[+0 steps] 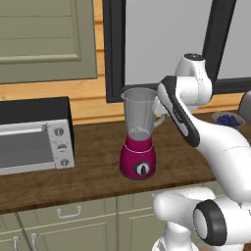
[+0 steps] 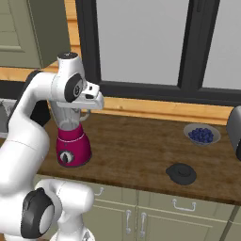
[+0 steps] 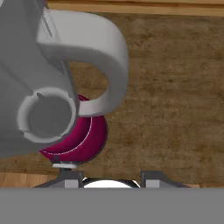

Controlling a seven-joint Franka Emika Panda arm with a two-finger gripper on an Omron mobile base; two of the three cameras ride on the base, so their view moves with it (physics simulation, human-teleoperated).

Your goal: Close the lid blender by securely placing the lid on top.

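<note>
The blender (image 1: 139, 142) stands on the wooden worktop (image 2: 141, 141), its clear grey jar open at the rim, magenta base with black dial below. The lid (image 2: 181, 173) lies flat on the same worktop near the front edge, well apart from the blender, off to the arm's right and in front of a bowl of blueberries (image 2: 202, 135).

The claw (image 3: 106, 178) hangs above the blender, just beside the jar's handle (image 3: 98, 52); its finger tips (image 3: 155, 177) stand well apart, with nothing between them. In the base views the hand sits close against the jar's upper part, and contact cannot be confirmed or ruled out.

Handling, as judged: the lid looks rigid, light and low, with a small raised centre. That knob, or opposite edges of the rim, is the likely hold. Smooth plastic may slip, and a low profile leaves little clearance from the worktop. The jar looks top-heavy enough to be jostled by a careless push.

Obscured: the arm covers the jar's right side in the left base view and its upper part in the right base view. A silver toaster oven (image 1: 34, 142) is cut off at the frame edge. A dark appliance at the far right is cropped and not identifiable.
</note>
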